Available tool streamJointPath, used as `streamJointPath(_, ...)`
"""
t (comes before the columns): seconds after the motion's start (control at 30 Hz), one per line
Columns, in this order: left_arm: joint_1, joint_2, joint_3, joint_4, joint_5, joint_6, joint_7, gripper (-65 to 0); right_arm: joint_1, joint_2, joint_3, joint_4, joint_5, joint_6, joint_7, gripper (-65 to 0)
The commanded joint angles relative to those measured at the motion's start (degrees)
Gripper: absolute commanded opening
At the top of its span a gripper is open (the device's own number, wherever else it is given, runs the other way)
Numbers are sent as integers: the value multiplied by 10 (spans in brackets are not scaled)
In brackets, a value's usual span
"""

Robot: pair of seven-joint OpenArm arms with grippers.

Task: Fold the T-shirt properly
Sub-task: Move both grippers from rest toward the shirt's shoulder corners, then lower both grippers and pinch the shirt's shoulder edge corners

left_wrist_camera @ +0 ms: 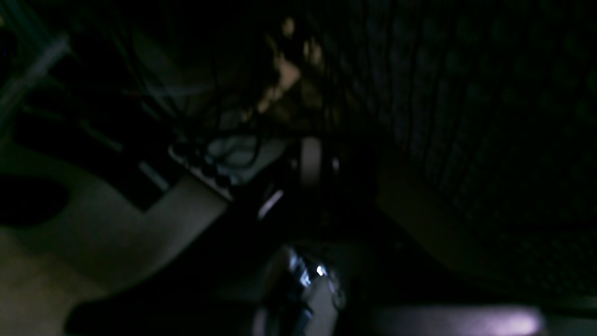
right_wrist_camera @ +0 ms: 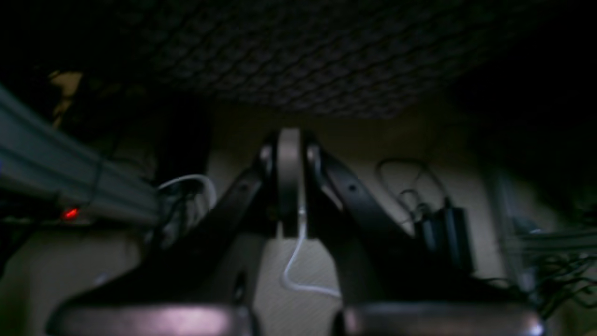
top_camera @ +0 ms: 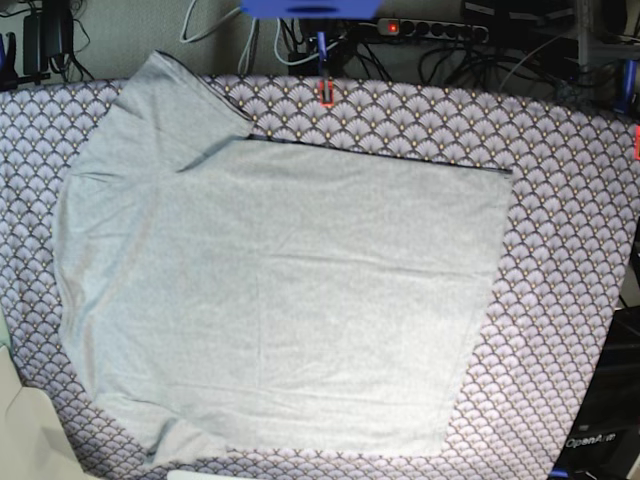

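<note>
Now | R hand point(right_wrist_camera: 289, 186) closed, holds nothing | L hand closed

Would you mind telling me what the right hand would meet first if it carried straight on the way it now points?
Probably the floor past the table's edge: the shut right hand points down at it from above. The view is dark, so depth is unclear.

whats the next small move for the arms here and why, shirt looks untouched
Probably bring one arm in over the table and open it above a sleeve. In the base view the T-shirt lies spread flat and unfolded on the patterned tablecloth, with no arm over it. The right gripper is shut on nothing and looks down past the table's edge at the floor, and both arms are moving above table height.
</note>
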Motion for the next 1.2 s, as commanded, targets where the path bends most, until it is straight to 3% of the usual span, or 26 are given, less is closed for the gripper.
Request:
streamJointPath(0.0, 20, -4, -1, -1, -5, -4, -25, -650, -23, 3, 6, 24, 2, -5, 21, -650)
streamJointPath(0.17, 33, 8, -1, -2, -22, -4, -65, -650, -79, 3, 11, 165, 2, -5, -46, -650)
streamJointPath(0.33, 39, 12, 0, 4, -48, -5, -65, -650, -118, 3, 11, 304, 1, -5, -152, -650)
streamJointPath(0.57, 52, 19, -1, 9, -49, -6, -67, -650, -148, 3, 11, 444, -1, -4, -259, -650)
streamJointPath(0.7, 132, 14, -3, 152, -50, -3, -65, -650, -148, 3, 11, 480, -1, -4, -308, -650)
streamJointPath(0.83, 262, 10, -55, 398, -46, -2, -60, -650, -143, 3, 10, 488, -1, -4, -326, -650)
streamJointPath(0.93, 344, 10, -104, 580, -45, 4, 18, -650, -143, 3, 8, 488, -2, -4, -328, -650)
streamJointPath(1.1, 410, 12, -211, 817, 41, 87, 228, -650, -143, 3, 8, 488, -2, -4, -327, -650)
streamJointPath(1.17, 408, 33, -248, 887, 101, 120, 299, -650, -143, 3, 8, 488, -2, -4, -327, -650)
